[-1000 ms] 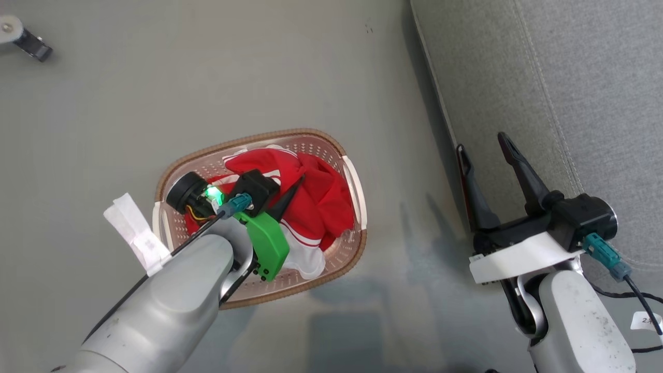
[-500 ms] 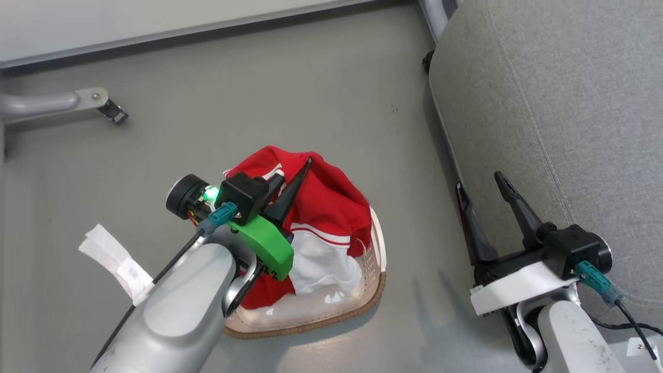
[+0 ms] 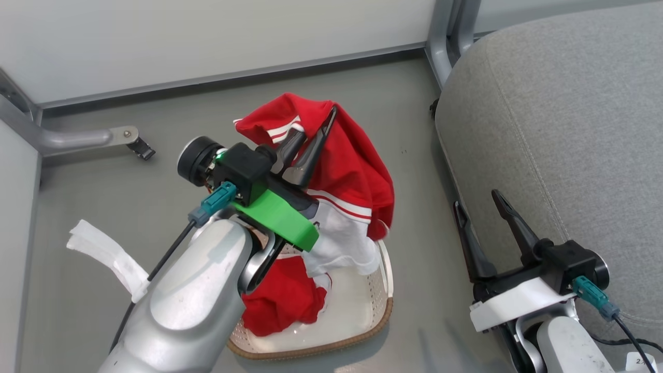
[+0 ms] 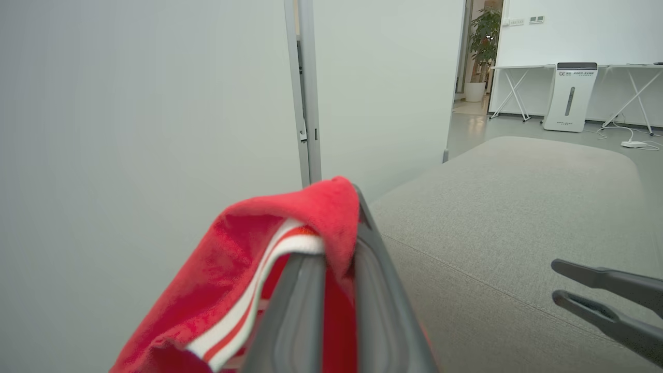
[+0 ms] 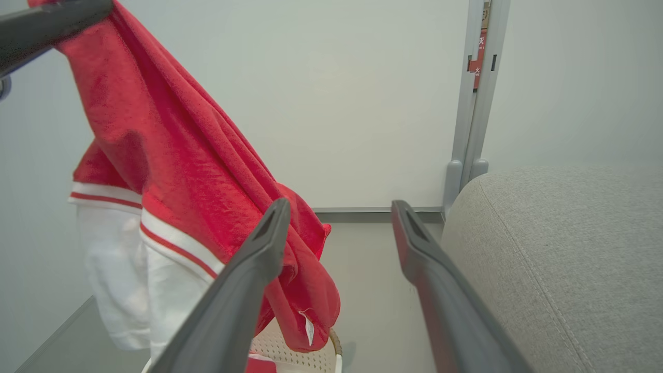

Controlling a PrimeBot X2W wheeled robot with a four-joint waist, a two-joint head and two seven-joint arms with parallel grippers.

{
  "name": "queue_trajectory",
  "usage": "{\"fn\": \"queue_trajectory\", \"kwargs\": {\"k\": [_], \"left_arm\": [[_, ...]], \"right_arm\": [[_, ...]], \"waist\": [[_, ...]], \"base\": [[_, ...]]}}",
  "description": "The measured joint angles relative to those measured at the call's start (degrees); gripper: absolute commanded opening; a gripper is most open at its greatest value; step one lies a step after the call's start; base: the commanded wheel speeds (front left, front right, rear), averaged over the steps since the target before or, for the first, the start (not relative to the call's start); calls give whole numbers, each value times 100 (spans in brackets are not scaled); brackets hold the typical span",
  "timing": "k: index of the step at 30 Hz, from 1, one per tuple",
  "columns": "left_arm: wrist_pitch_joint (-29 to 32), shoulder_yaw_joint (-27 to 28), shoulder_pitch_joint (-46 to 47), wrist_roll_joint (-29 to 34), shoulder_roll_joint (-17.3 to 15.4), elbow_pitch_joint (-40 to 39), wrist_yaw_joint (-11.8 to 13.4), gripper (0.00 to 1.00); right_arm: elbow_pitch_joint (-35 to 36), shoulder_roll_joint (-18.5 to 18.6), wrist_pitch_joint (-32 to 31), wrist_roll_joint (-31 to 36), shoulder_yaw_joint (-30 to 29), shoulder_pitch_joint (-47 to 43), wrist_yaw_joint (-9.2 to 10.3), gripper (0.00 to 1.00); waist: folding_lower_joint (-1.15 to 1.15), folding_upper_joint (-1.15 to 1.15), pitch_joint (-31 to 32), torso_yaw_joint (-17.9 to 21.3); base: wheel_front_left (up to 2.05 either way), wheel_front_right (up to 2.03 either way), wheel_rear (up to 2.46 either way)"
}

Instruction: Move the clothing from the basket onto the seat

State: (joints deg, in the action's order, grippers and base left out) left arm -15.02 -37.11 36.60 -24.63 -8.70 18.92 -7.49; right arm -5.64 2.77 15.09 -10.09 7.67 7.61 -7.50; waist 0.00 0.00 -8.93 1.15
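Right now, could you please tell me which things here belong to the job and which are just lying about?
Job: held red garment, second red garment, basket, seat, left gripper.
Lying about: metal frame foot, potted plant, white appliance.

clothing (image 3: 352, 171): soft matt cloth. basket (image 3: 384, 311): glossy perforated plastic, woven-look rim. seat (image 3: 559, 129): coarse matt woven fabric, stitched seams.

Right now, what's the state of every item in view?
left hand: shut on the lifted garment
right hand: open, empty, beside the seat
lifted garment: hanging from the left hand above the basket
second garment: crumpled in the basket
basket: upright, holds the second garment
seat: no clothing on the part in view
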Motion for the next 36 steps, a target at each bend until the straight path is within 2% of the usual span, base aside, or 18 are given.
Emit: {"fn": "queue_trajectory", "kwargs": {"k": [20,29,36], "left_arm": [[0,-109,242,-10,42,-219,0,0],[0,-112,242,16,67,-192,0,0],[0,-165,265,74,171,-235,0,0]], "right_arm": [[148,1,0,-86,218,-216,0,100],[382,0,0,-52,1024,230,0,100],[166,-1,1,25,1460,748,0,100]], "waist": [[0,0,496,-10],[0,0,480,-31],[0,0,395,-125]], "base": [[0,0,0],[0,0,0],[0,0,0]]}}
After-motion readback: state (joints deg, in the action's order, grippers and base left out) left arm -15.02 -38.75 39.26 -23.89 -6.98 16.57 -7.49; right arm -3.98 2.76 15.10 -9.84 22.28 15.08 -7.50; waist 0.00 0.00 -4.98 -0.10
